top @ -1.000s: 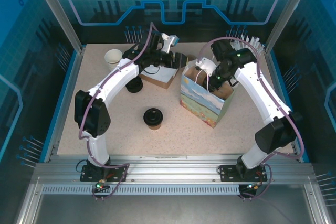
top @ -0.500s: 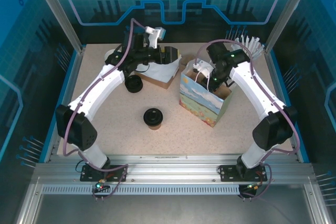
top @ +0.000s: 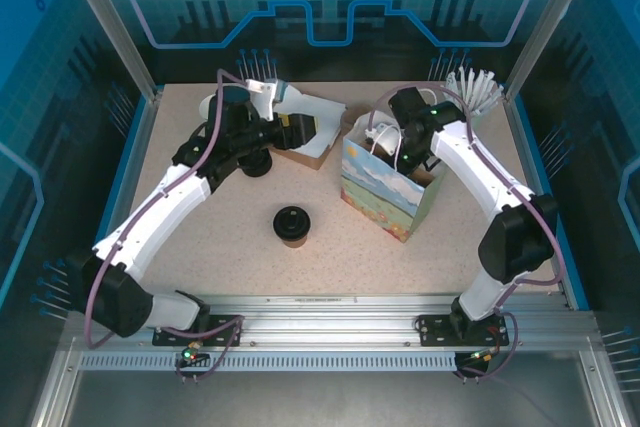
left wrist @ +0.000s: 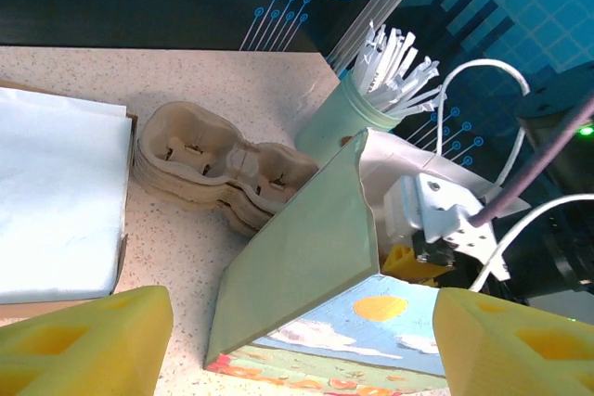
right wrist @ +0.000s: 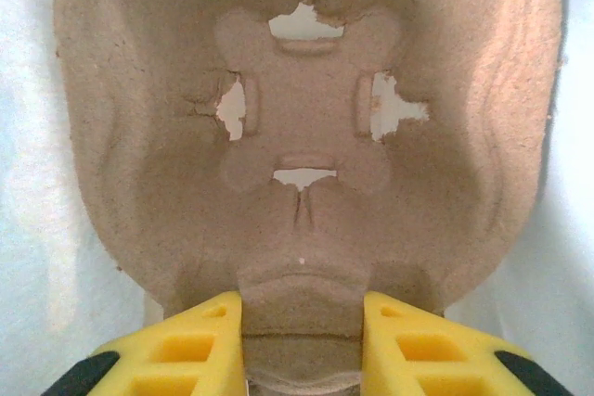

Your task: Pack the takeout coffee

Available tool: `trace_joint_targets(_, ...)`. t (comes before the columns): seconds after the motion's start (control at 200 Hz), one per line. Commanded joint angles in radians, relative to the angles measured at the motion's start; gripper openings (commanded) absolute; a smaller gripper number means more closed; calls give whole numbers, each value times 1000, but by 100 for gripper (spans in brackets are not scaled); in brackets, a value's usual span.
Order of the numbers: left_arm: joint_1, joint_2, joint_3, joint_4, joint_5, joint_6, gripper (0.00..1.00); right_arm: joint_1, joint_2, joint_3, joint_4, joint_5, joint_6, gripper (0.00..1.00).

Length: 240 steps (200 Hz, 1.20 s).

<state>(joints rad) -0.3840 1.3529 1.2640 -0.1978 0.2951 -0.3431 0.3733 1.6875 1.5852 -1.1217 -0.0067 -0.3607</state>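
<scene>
The takeout coffee (top: 292, 225), a small brown cup with a black lid, stands upright on the table in front of both arms, with neither gripper near it. The landscape-printed gift bag (top: 380, 197) (left wrist: 316, 257) stands open to its right. My right gripper (top: 396, 157) (right wrist: 303, 340) reaches down inside the bag, shut on the middle ridge of a pulp cup carrier (right wrist: 306, 127). My left gripper (top: 291, 127) (left wrist: 303, 326) hovers open left of the bag, above the napkin box, with nothing between its yellow fingers (left wrist: 88, 340).
A brown box of white napkins (top: 312, 117) (left wrist: 56, 201) sits behind the coffee. A stack of pulp carriers (left wrist: 209, 164) and a green straw holder (top: 475, 92) (left wrist: 343, 118) stand at the back. A loose black lid (top: 255, 161) lies left of the box.
The left arm has swung left and risen a little, keeping its gripper near the napkin box. The right gripper has stayed in the bag.
</scene>
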Motion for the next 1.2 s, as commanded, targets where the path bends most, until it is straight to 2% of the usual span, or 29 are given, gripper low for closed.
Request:
trace_joint_targets(0.0,3,-48,-36,37,-22,-18,76,11,19,-24,29,2,18,30)
trace_joint_targets(0.73,3,-100,-130,35,-28,-13,75,13,30,-83,80,34,45,31)
trace_joint_targets(1.196,2,-112,-171,41,-28,-21,75,22,88,-133,160,26,75,32)
